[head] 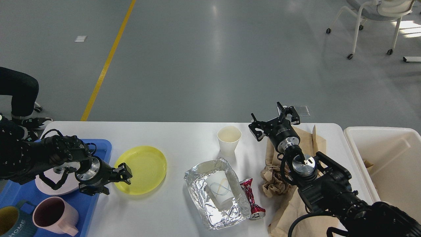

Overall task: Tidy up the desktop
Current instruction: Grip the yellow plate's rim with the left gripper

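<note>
The white desktop [184,135] holds a yellow plate [144,169], an upright white paper cup [229,140], a foil tray [197,179] with a paper cup [219,191] lying in it, a crushed red can [252,199], crumpled brown paper [273,181] and a brown paper bag [309,144]. My left gripper [115,181] is open at the plate's left rim, one finger over the rim. My right gripper [274,121] is open and empty above the table's far edge, by the bag.
A blue tray [100,148] at the left holds a pink dish [49,187], a pink mug [56,215] and a teal mug [13,225]. A cream bin [388,154] stands off the right end. A person's leg and a chair are beyond the table.
</note>
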